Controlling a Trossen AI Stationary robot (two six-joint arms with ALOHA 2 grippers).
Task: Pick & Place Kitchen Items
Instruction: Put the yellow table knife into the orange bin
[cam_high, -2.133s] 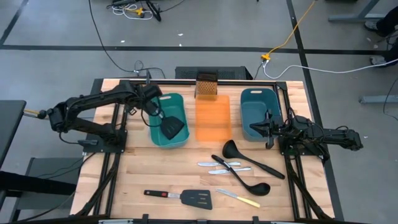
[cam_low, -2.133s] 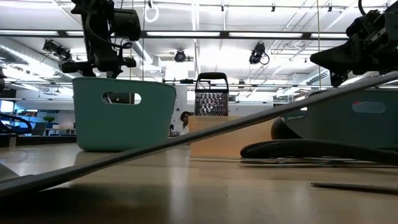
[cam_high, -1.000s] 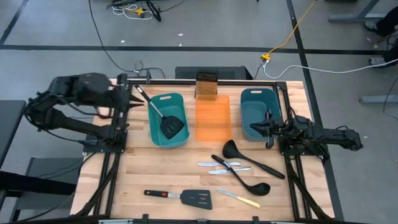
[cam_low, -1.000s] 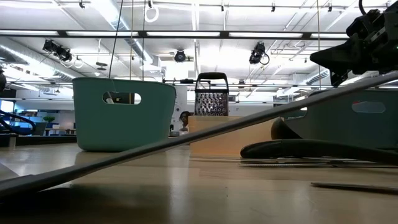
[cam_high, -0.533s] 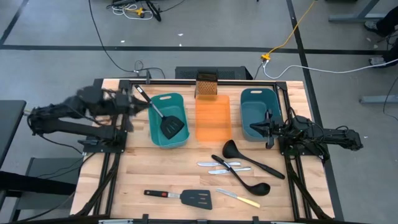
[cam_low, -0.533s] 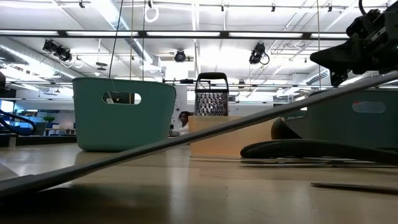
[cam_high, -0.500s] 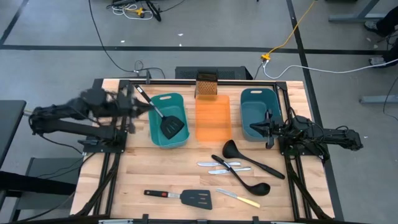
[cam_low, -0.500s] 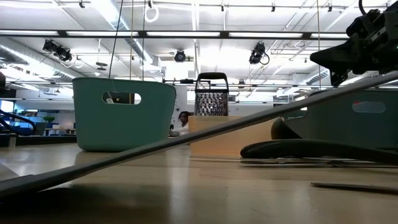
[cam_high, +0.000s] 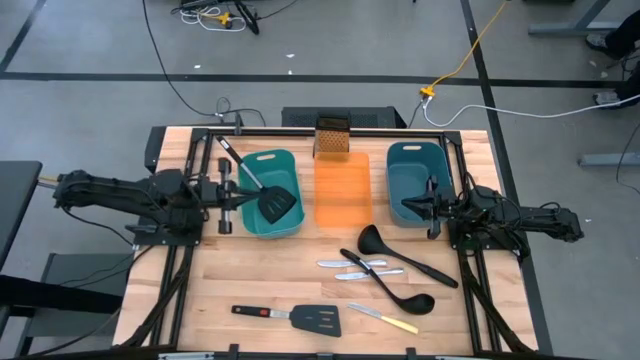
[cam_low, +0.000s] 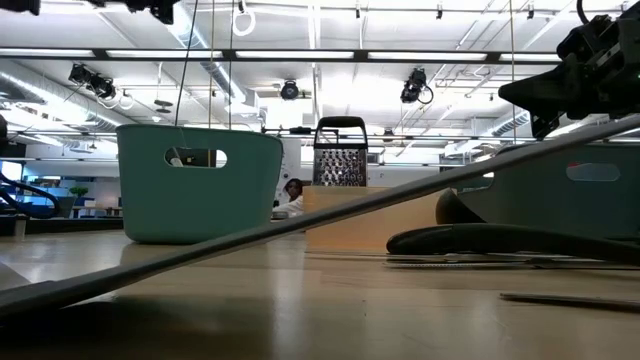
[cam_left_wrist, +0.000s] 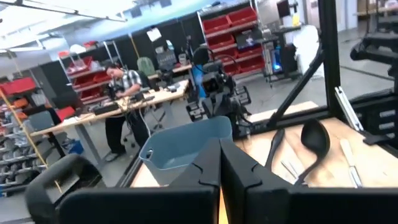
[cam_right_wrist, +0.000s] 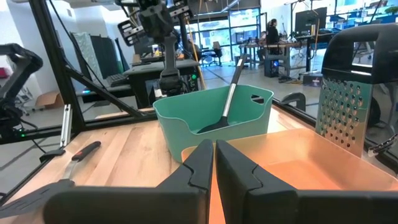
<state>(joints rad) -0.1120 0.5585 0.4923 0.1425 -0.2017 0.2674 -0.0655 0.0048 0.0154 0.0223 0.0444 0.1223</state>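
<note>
**End effectors empty, one spatula stowed, six utensils left on the tabletop**

Left end effector (cam_high: 222, 193) is held just beside the left teal tub (cam_high: 252, 218), on its outer side, with nothing between its fingers, which are seen pressed together in the left wrist view. Inside that tub a black spatula (cam_high: 268, 196) is propped, blade down and handle leaning up over the rim, which suggests it is stowed there as a sorted item.

Right end effector (cam_high: 418, 203) is parked at the right teal tub (cam_high: 399, 153), its fingers closed and nothing gripped; this arm appears to be waiting.

Between the tubs an orange tray (cam_high: 342, 190) lies bare, with a box grater (cam_high: 332, 135) standing at its far end.

On the near half of the tabletop (cam_high: 220, 270) the remaining items are spread apart, presumably so each can be picked singly: two ladles (cam_high: 400, 257) lying side by side, two silver knives (cam_high: 352, 268) just beside them, a red-marked slotted spatula (cam_high: 296, 318), and a yellow-handled knife (cam_high: 386, 319) near it.

The task is judged to be at an early stage.
</note>
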